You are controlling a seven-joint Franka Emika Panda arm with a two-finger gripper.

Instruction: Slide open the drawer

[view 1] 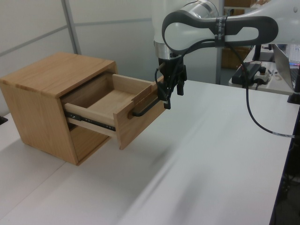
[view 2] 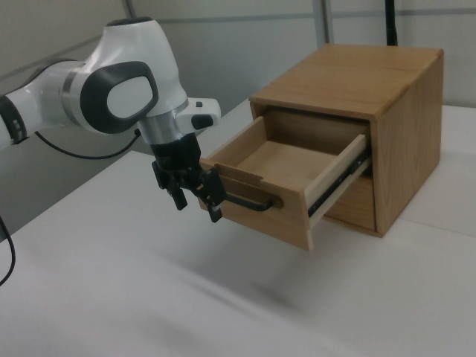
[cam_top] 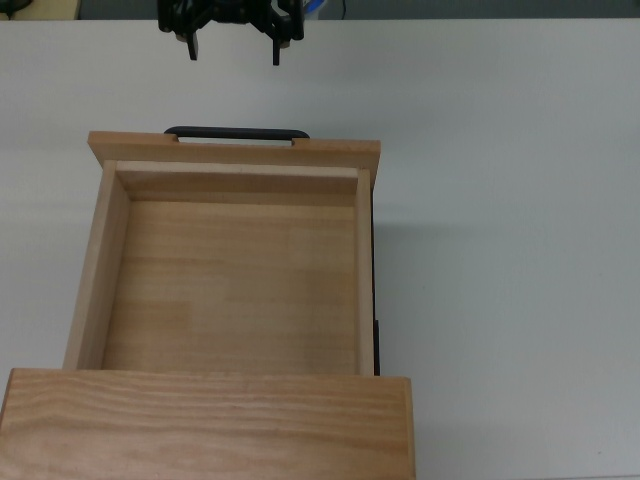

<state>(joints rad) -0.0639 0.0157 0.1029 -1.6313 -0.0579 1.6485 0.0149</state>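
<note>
The light wood drawer (cam_top: 235, 280) stands pulled far out of its cabinet (cam_top: 210, 425), and its inside is bare. A thin black bar handle (cam_top: 237, 132) runs along the front panel (cam_top: 235, 152). My gripper (cam_top: 232, 52) hovers open beyond the handle at the top view's upper edge, clear of it, with nothing between the fingers. In the left view the gripper (view 1: 172, 96) hangs just past the handle (view 1: 145, 107), at the front of the drawer (view 1: 119, 101). The right view has the gripper (view 2: 198, 207) to the left of the handle (view 2: 249, 202) and the drawer (view 2: 282, 167).
The cabinet (view 1: 51, 75) sits on a white table (view 1: 197, 168) with open surface around it. A black cable (view 1: 255, 117) trails from the arm in the left view. Desks with equipment stand behind at the left view's right (view 1: 262, 70).
</note>
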